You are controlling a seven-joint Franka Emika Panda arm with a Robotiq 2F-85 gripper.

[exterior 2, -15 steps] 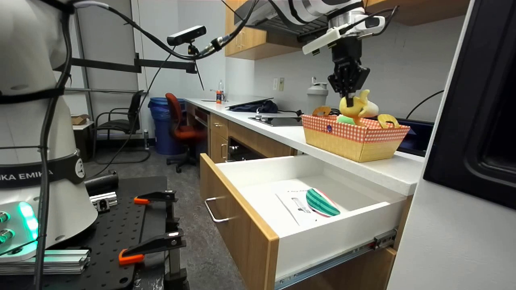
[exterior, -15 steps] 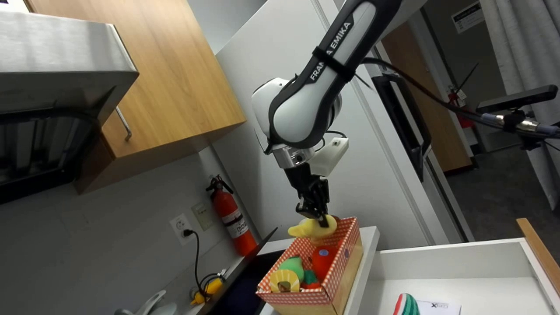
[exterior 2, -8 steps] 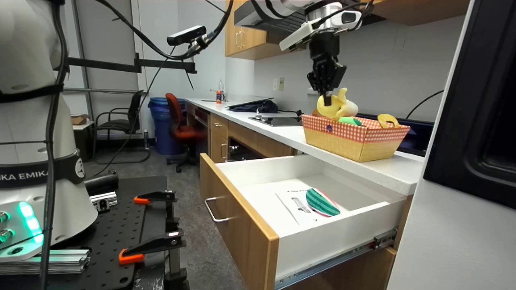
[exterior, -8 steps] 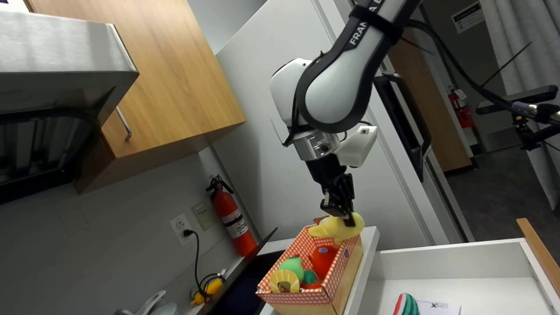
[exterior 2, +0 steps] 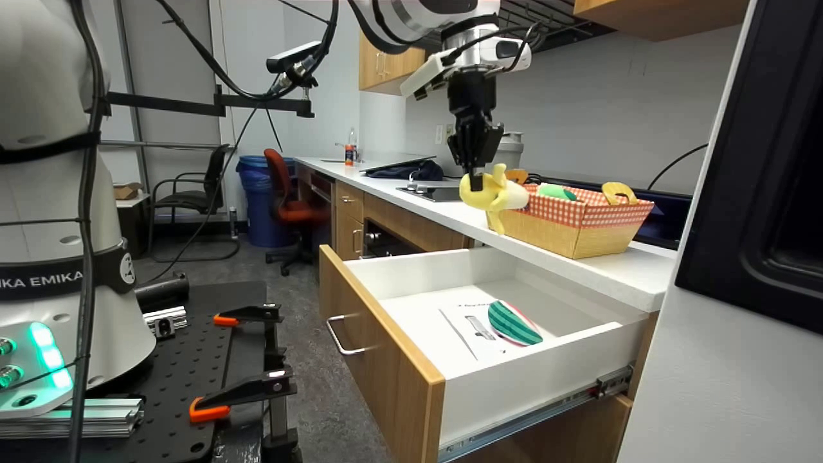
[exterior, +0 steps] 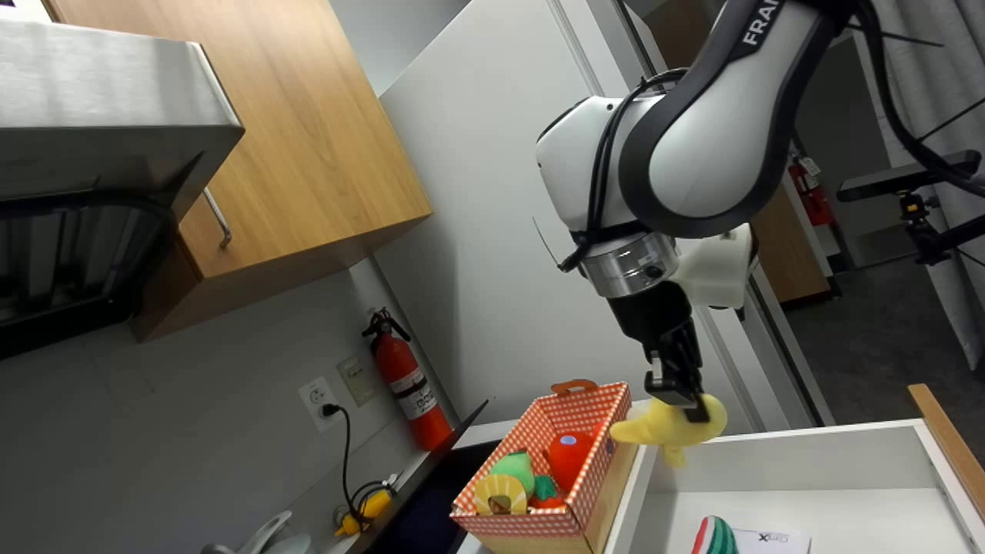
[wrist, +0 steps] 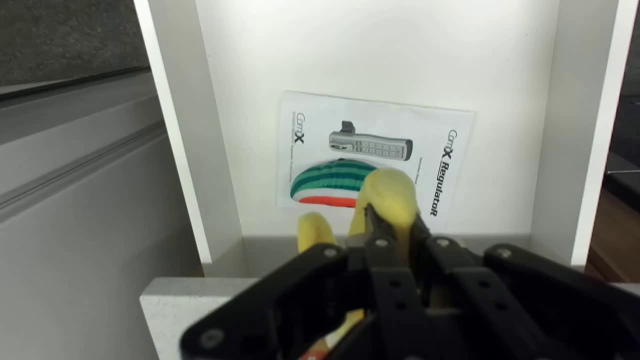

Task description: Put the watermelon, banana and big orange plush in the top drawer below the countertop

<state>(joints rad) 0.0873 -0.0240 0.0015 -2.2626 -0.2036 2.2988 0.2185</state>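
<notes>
In an exterior view the gripper (exterior: 697,410) pinches the banana (exterior: 663,425) by its thick end. Left of and below the fingers (exterior: 698,415), the basket (exterior: 523,525) holds a green plush (exterior: 514,466), a round red-orange plush (exterior: 569,459) with a pale spot and a small red plush (exterior: 545,494) with a green top. The top drawer (exterior: 800,465), below and right of the fingers, has the watermelon (exterior: 716,536) in it. The banana's long axis runs nearly level, a narrow tip pointing left towards the basket, a flap hanging below the fingers. A second ago it was over the basket; now it is on the drawer side of it. Basket and watermelon have stayed put.

In an exterior view, the banana (exterior 2: 494,194) has its rounded end left of the fingers and its pale end pointing right, towards the basket; whether it touches the rim I cannot tell. Half a second ago the fingers were higher and farther right.

In the wrist view the fingertips squeeze the banana between them, its rounded end jutting past them and a yellow flap just to their left. Beyond them, slightly left, the watermelon lies on a printed sheet (wrist: 375,145), long axis crosswise, red edge towards the fingers, one end hidden by the banana.
</notes>
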